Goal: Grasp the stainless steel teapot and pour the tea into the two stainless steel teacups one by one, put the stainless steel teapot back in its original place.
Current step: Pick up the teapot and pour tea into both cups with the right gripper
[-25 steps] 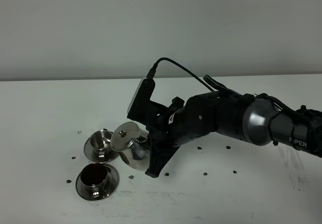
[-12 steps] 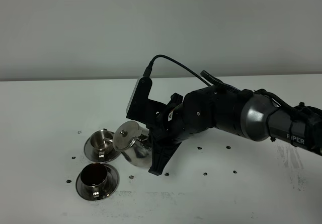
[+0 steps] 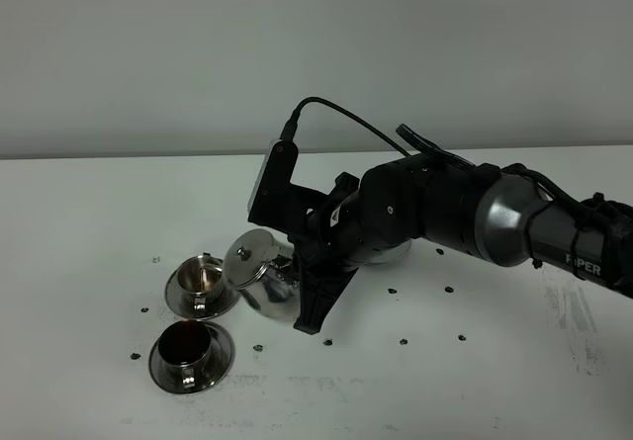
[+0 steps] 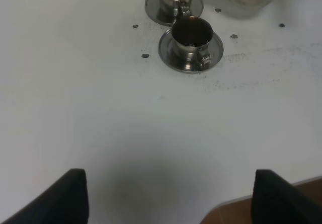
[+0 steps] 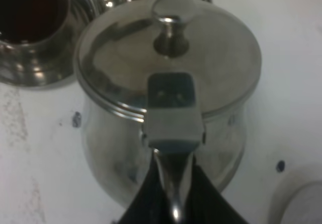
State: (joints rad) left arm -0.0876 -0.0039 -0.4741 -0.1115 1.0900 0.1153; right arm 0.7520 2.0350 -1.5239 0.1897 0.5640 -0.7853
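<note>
The stainless steel teapot [image 3: 261, 276] hangs tilted above the table, its lid and spout leaning toward the far teacup [image 3: 203, 280]. My right gripper [image 3: 295, 287] is shut on the teapot's loop handle [image 5: 173, 183]; the right wrist view looks down on the knobbed lid [image 5: 168, 27]. The near teacup [image 3: 190, 351] sits on its saucer and holds dark tea, as the left wrist view shows [image 4: 191, 32]. My left gripper [image 4: 171, 199] stands open and empty, well back from the cups. A rounded disc edge [image 5: 302, 204] shows by the teapot's base; the arm covers that spot in the exterior view.
The white table [image 3: 99, 213] carries small dark marks around the cups. The right arm [image 3: 465, 218] stretches across from the right. The table's front edge [image 4: 236, 209] lies close to the left gripper.
The right gripper has lifted the teapot slightly and tipped it further toward the far teacup. The cups have not moved.
</note>
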